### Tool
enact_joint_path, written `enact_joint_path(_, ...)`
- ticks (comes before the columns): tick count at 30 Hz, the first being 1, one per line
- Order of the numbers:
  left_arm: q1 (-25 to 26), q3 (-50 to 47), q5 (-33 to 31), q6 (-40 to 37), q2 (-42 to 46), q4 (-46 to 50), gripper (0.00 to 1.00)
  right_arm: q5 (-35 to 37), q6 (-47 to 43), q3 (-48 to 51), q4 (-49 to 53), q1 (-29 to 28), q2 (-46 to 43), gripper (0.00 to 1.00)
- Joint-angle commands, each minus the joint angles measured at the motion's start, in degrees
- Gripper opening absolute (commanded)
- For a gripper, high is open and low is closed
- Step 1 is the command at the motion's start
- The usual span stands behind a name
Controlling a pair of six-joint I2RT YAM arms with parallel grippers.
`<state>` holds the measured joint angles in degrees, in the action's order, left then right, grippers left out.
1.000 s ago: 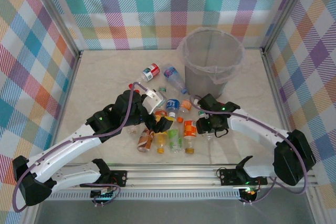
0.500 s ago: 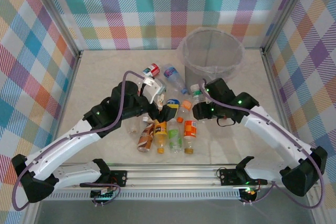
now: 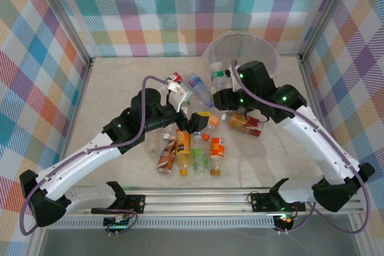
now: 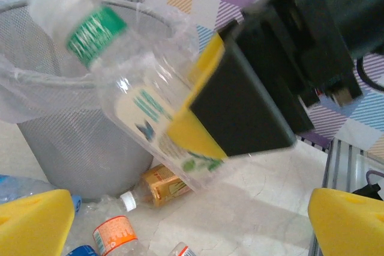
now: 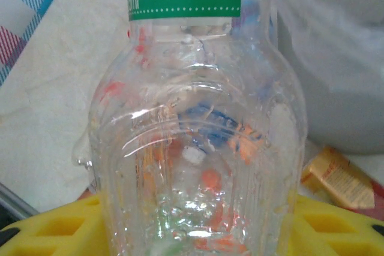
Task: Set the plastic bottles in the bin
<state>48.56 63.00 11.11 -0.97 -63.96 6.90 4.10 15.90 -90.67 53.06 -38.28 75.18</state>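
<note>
Bottles (image 3: 183, 151) lie in a loose heap at the middle of the pale tabletop (image 3: 120, 88), and one more is held in the air above it. The right pincer (image 3: 222, 96) is clamped on a clear plastic bottle with a green label and white cap (image 3: 216, 77), its black, yellow-padded fingers (image 4: 240, 106) pressed against the lower body. This bottle is tilted, with the cap end uppermost and pointing toward the round grey mesh bin lined with a clear plastic bag (image 3: 261, 45). In the top view the cap sits at the bin's near-left rim (whether it is over the opening I cannot tell).

The left pincer (image 3: 199, 122) hangs high over the heap, its yellow fingers (image 4: 36, 220) wide apart and holding nothing.

A red-labelled bottle (image 3: 174, 80) and a blue-labelled clear bottle (image 3: 198, 86) lie near each other to the left of the bin. An orange-labelled bottle (image 3: 217, 147) and a green bottle (image 3: 199, 161) lie at the near side of the heap. A brown-labelled bottle (image 3: 246, 124) lies on its side just in front of the bin, under the right arm.
</note>
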Motion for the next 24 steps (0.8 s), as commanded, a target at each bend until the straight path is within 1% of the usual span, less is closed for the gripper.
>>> enact_joint_path(1, -0.57, -1.92, 1.31, -0.65, 1.77, -3.48, 1.0, 2.69, -3.24, -5.83, 0.42, 0.46, 3.13, 0.57)
enact_joint_path(5, -0.56, -2.77, 0.34, -0.86, 2.26, -3.42, 1.0, 4.88, -5.02, -12.06, 0.39, 1.68, 7.53, 0.56)
enact_joint_path(9, -0.55, -4.27, -3.23, 0.2, 3.51, -4.67, 1.0, 7.08, -7.14, -17.22, 0.47, 3.49, 11.1, 0.56)
enact_joint_path(15, -0.54, -6.63, -5.98, 0.5, 5.71, -7.24, 1.0, 8.1, -9.05, -22.58, 0.81, 7.43, 15.87, 0.56)
enact_joint_path(19, -0.51, -7.53, -7.5, -0.16, 6.16, -7.76, 1.0, 7.78, -10.12, -26.04, 2.26, 10.31, 19.35, 0.56)
enact_joint_path(24, -0.5, -7.61, -7.95, -1.26, 5.6, -7.08, 1.0, 4.47, -10.76, -28.99, 2.76, 14.02, 23.17, 0.55)
